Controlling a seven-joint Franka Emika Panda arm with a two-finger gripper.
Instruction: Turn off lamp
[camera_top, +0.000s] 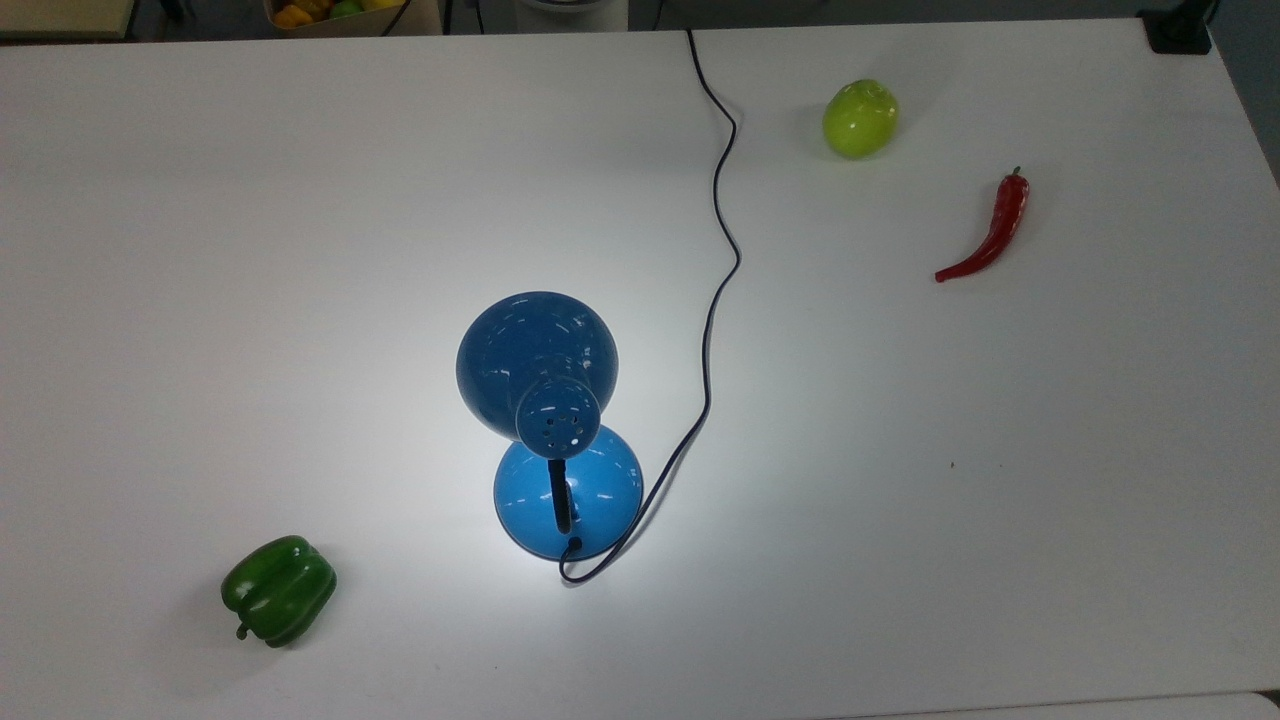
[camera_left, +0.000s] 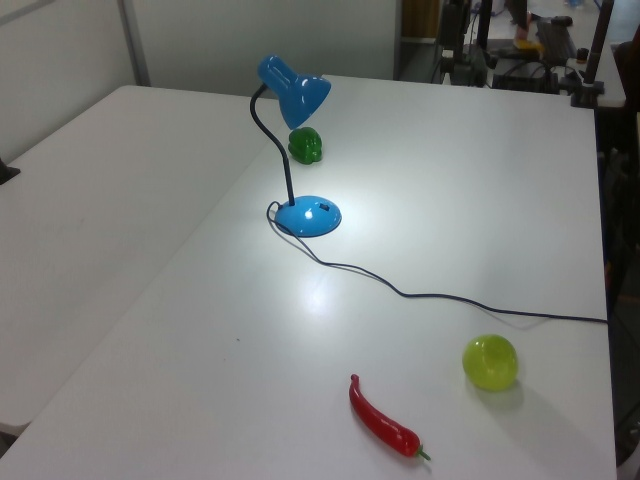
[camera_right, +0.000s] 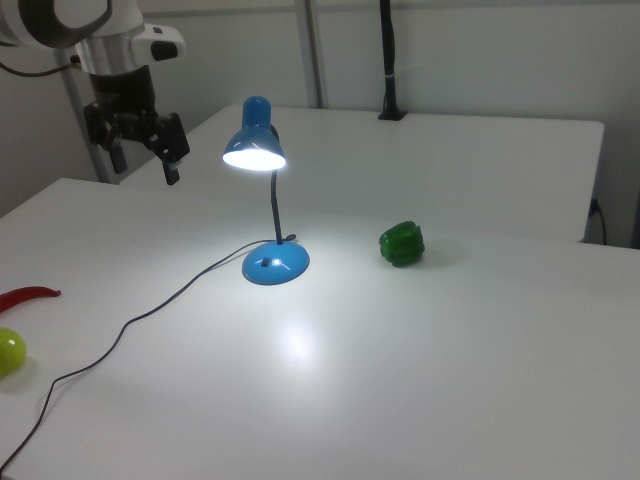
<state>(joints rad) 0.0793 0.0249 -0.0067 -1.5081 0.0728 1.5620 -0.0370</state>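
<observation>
Right view: our end effector (camera_right: 146, 160) hangs wide and empty, well apart from the lit lamp (camera_right: 268, 205), not yet approaching its base switch.

Setting: robotics lab or test room. Evidence: large plain white table (camera_top: 1000, 500) laid with props, namely a green pepper (camera_right: 402, 243), red chilli (camera_top: 990, 232) and green apple (camera_top: 860, 118); a white robot arm (camera_right: 95, 40) above its pincer (camera_right: 143, 155); equipment racks (camera_left: 500, 50) beyond the table.
</observation>
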